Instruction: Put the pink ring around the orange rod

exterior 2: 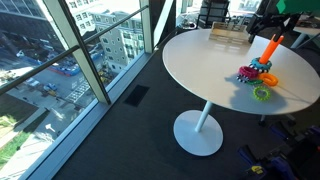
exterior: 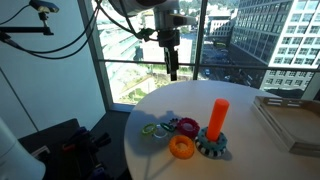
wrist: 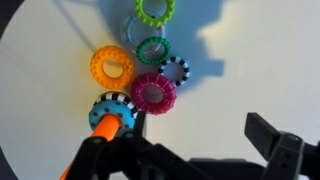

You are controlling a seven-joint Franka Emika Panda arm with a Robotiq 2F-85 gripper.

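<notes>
1. Pink plastic ring, small with a bumpy rim and a hole in the middle: it lies flat on the round white surface, and nothing holds it.
2. In the wrist view the pink ring sits just beside the grey-blue toothed base and looks as if it touches it.
3. The tall orange plastic rod with a round top stands straight up on that base.
4. The pink ring is beside the orange rod, not around it.
5. In an exterior view the pink ring lies just left of the orange rod. A bumpy orange plastic ring lies nearer to the front edge.
6. In the wrist view a dark green ring and a black-and-white toothed ring lie close to the pink ring.
7. A light green bumpy ring lies a bit farther off, at the end of the group.
8. All the rings are bunched close together on one part of the surface.
9. The black end effector hangs in the air over the rings and the rod.
10. In the wrist view its two fingers are spread wide apart and hold nothing.
11. A big glass window with city buildings outside is behind the surface.
</notes>
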